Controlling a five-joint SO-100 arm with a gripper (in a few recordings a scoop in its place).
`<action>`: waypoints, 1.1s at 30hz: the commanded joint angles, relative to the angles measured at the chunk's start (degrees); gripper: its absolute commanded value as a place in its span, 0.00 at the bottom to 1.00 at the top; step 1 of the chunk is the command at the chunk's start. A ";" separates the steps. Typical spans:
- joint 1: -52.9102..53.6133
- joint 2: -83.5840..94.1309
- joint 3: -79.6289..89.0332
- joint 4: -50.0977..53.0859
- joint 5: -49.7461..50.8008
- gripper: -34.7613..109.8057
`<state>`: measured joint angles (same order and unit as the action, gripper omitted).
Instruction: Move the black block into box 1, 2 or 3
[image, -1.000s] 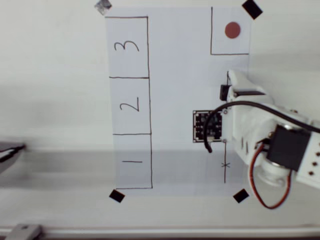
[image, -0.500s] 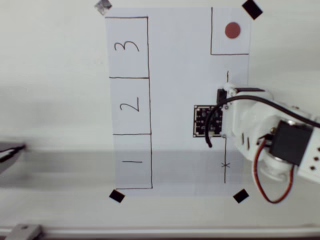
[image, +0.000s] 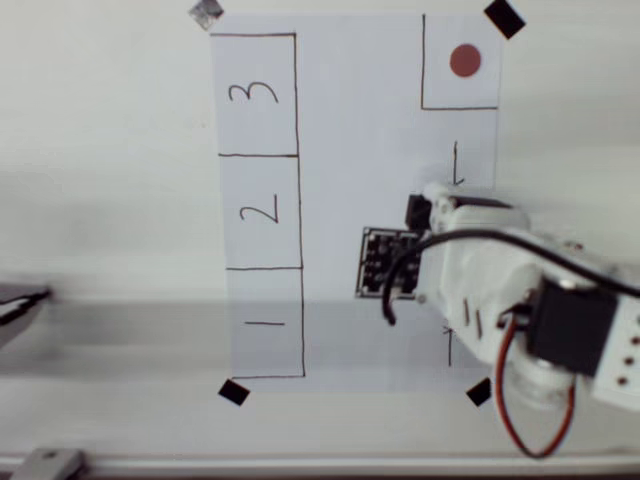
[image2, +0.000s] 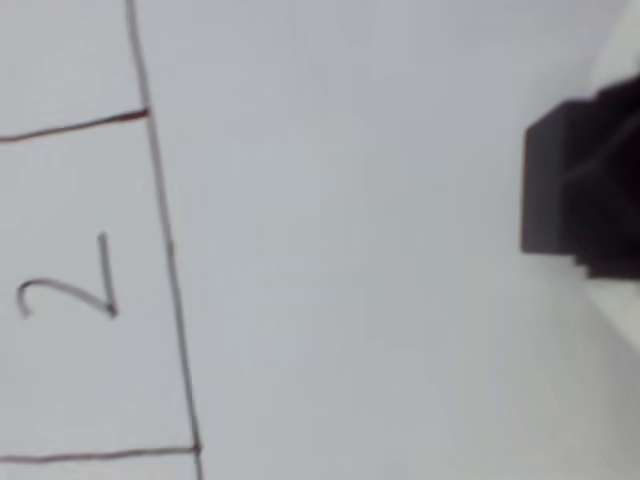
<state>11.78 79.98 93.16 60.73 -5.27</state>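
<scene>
White arm (image: 500, 290) sits over the right half of the paper sheet (image: 350, 130) in overhead view, gripper (image: 425, 205) pointing up-left. Black block (image: 416, 212) is at the gripper tip, between box 2 (image: 260, 212) and the sheet's right edge, well apart from the box. Wrist view: block (image2: 560, 185) at right edge, pressed against a dark finger, seemingly lifted off the paper; gripper looks clamped on it. Box 2 (image2: 90, 290) lies at left, numeral visible. Boxes 1 (image: 265, 322) & 3 (image: 255, 95) empty; red dot (image: 465, 60) top right.

One black block (image2: 560, 185) — three numbered boxes (image: 262, 211), seemingly.
</scene>
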 joint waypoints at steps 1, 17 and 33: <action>-0.44 -0.97 -8.61 0.62 2.99 0.24; -1.49 -21.97 -38.32 0.62 9.05 0.24; -1.49 -39.20 -64.42 0.26 12.57 0.24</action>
<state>10.20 39.73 35.16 60.91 6.68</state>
